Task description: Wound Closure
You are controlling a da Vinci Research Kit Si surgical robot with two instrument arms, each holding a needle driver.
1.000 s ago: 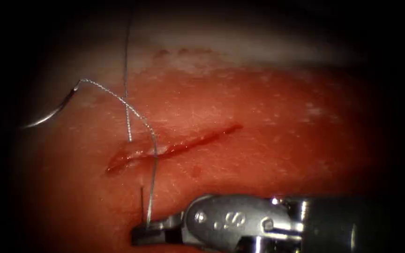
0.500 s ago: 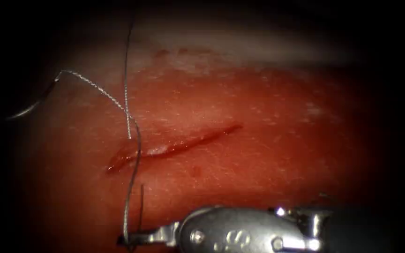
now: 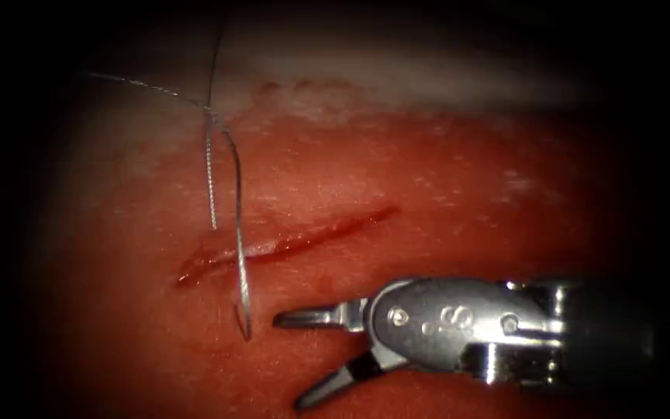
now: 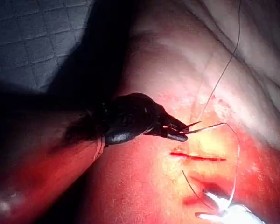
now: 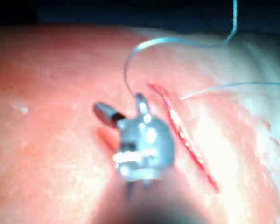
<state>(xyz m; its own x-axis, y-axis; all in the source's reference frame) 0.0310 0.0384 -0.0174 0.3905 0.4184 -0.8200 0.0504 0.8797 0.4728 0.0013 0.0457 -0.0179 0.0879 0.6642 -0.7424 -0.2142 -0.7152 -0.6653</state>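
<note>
- Tissue (image 3: pixel 467 178) lies under both tools, and its cut (image 3: pixel 296 242) sits just beyond the tips of the right tool (image 3: pixel 288 361), still gaping along its whole length.
- The right tool's jaws are spread wide and hold nothing. The thread (image 3: pixel 236 194) goes into the tissue just off the tip of the upper jaw, close but not touching.
- From there the thread climbs over the cut, bends and runs off toward the left tool (image 4: pixel 179 131).
- In the left wrist view, the left tool's jaws look clenched on a thin sliver that's most likely the needle (image 4: pixel 193 124). The thread leaves right at their tips. Where along its curve it's gripped can't be made out, but it's clear of the tissue.
- A second strand (image 3: pixel 211 178) hangs down and ends beside the cut, crossing the working thread farther from the right jaws.
- Judging by all this, the step is drawing thread through. Doing it well probably means:
  - pulling in line with where the thread exits, slow and even, so it doesn't saw the tissue
  - keeping the open right jaws out of the loop
  - watching that crossing so the two strands don't snag.
</note>
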